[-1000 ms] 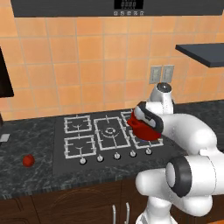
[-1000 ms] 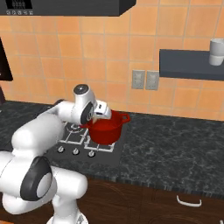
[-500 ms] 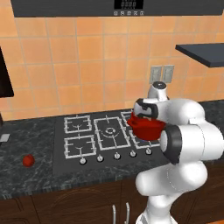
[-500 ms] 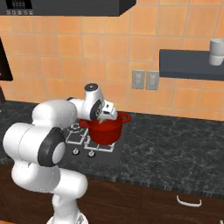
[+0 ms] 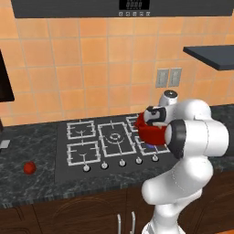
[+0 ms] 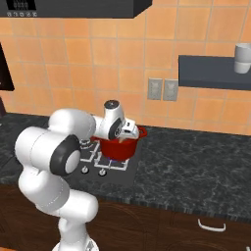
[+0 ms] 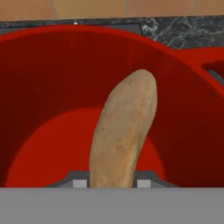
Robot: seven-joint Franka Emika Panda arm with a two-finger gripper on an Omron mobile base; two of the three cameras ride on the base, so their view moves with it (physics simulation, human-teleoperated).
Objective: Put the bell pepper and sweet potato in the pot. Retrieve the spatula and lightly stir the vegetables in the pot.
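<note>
Meanwhile, at lower left of the left base view, the bell pepper (image 5: 29,167) waits on the counter (image 5: 27,183). Right of centre, the gripper (image 7: 111,183), clenched on the sweet potato (image 7: 124,127), hangs over the pot (image 5: 148,132). Nothing is dropped in yet; pepper, spatula and stirring remain.

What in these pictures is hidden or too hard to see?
- Sweet potato: hand view, lower end hidden by the gripper's grey body, between the fingertips.
- Pot: left base view, right side hidden by the arm.
- Bell pepper: left base view, too small for detail.
</note>
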